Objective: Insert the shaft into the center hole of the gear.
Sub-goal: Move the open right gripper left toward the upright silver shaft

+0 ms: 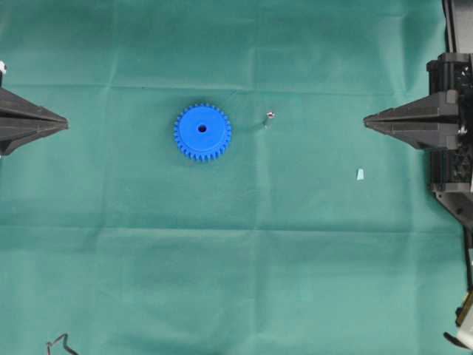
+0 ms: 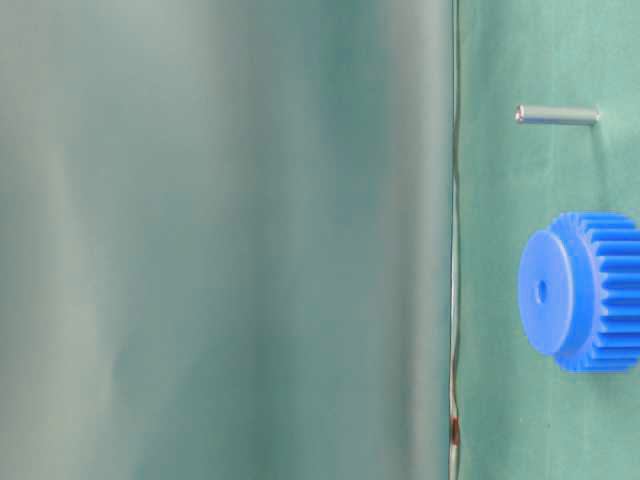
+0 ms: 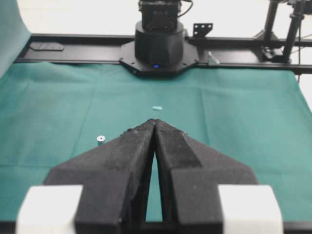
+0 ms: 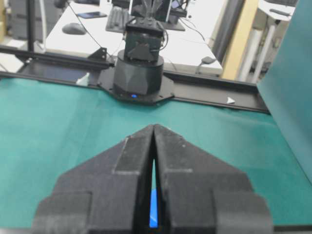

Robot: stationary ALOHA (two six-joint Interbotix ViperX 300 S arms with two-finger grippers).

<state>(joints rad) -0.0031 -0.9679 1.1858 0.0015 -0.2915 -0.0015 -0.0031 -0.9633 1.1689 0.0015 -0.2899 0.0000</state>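
Observation:
The blue gear (image 1: 202, 132) lies flat on the green cloth, left of the middle, with its dark center hole (image 1: 202, 128) facing up. In the table-level view the gear (image 2: 585, 292) and its center hole (image 2: 542, 291) sit at the right edge. The shaft (image 1: 270, 116) stands upright on the cloth a short way right of the gear, and shows as a thin silvery pin (image 2: 557, 115). From the left wrist only the shaft's round top (image 3: 100, 138) shows. My left gripper (image 1: 65, 124) (image 3: 155, 121) is shut and empty at the left edge. My right gripper (image 1: 366, 120) (image 4: 153, 126) is shut and empty, far right.
A small pale-blue scrap (image 1: 360, 174) (image 3: 157, 107) lies on the cloth near the right arm. The right arm's base (image 3: 158, 44) and the left arm's base (image 4: 141, 73) stand at opposite table ends. A bent dark wire (image 1: 59, 344) lies at the front left corner.

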